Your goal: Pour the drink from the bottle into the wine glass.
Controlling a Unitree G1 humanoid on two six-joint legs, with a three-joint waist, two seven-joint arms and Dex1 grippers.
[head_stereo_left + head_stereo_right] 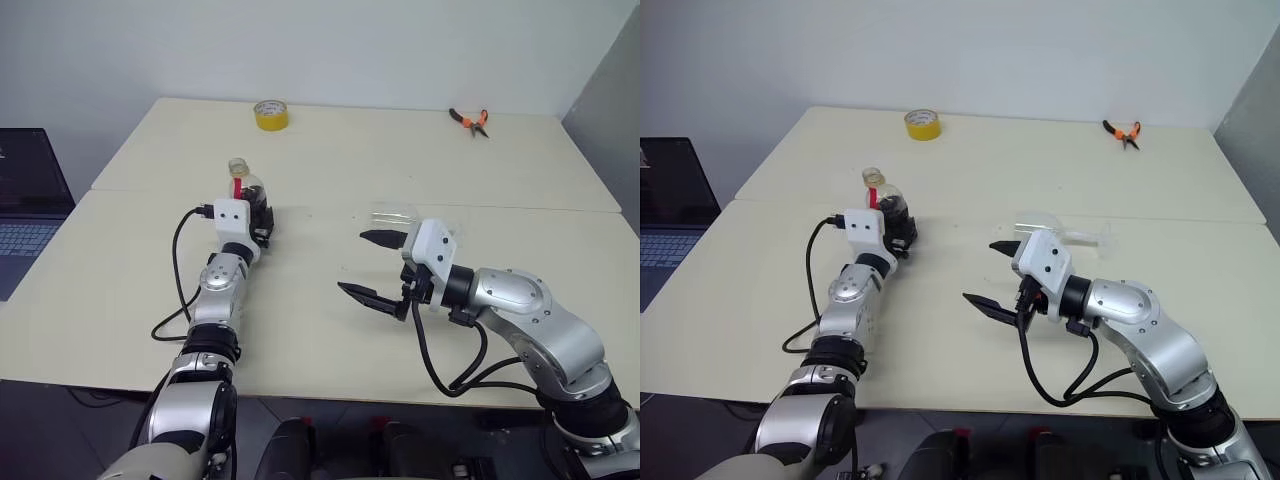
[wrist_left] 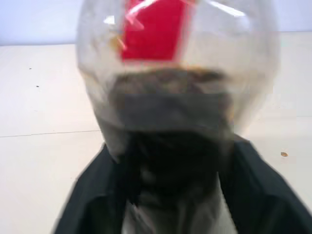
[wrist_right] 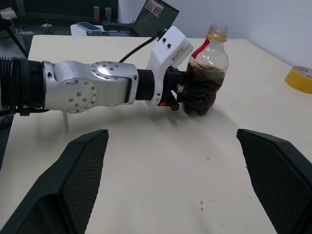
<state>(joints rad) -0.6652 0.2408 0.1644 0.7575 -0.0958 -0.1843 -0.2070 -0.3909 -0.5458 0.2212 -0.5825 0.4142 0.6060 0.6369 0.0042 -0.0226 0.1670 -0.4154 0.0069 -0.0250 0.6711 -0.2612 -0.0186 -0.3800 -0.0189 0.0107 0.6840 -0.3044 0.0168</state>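
The bottle stands upright on the table, left of centre. It is clear plastic with a red label and no cap on its neck. The dark drink fills its lower half. My left gripper reaches level from the near side, and its black fingers press both sides of the bottle's lower body. The wine glass appears to lie on its side just beyond my right gripper, partly hidden by it. That gripper hovers open and empty near the table's middle, pointing toward the bottle.
A yellow tape roll sits at the far edge, and orange-handled pliers lie at the far right. A laptop stands off the table's left side. A seam runs across between the two tabletops.
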